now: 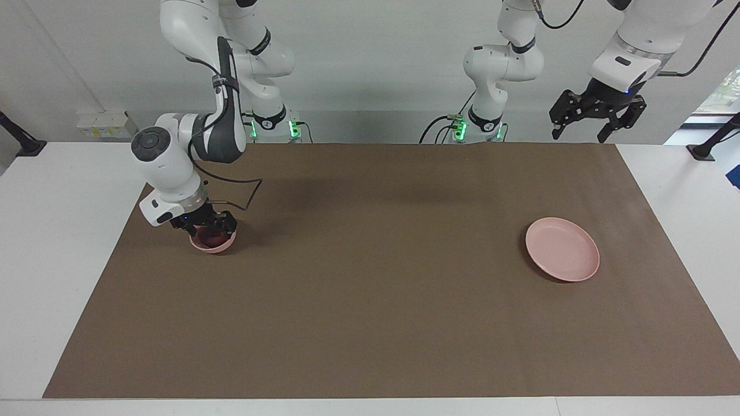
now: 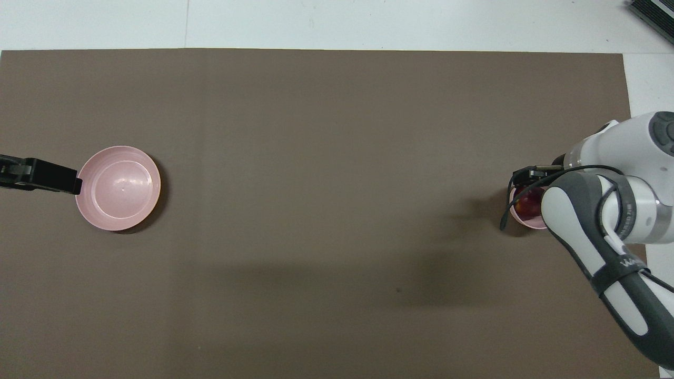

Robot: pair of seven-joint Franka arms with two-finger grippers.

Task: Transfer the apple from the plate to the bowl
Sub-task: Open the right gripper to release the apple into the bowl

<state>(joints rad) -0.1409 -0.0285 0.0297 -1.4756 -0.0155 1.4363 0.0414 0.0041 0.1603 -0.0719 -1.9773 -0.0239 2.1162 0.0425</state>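
— Going along the table from the right arm's end, what do you see first?

— The small deep pale pink bowl, and the right gripper hangs low over it with its fingers spread, pinching nothing. From above, the small dark red apple lies inside the bowl, half covered by the arm.

— So the apple is not held?

— I think not. It rests in the bowl.

— And toward the left arm's end?

— The flat round pale pink plate lies on the brown mat with nothing on it. The left gripper waits high in the air, spread too, holding nothing.

— What is left to do?

— In my judgement, almost nothing: only the right arm must rise away from the bowl.
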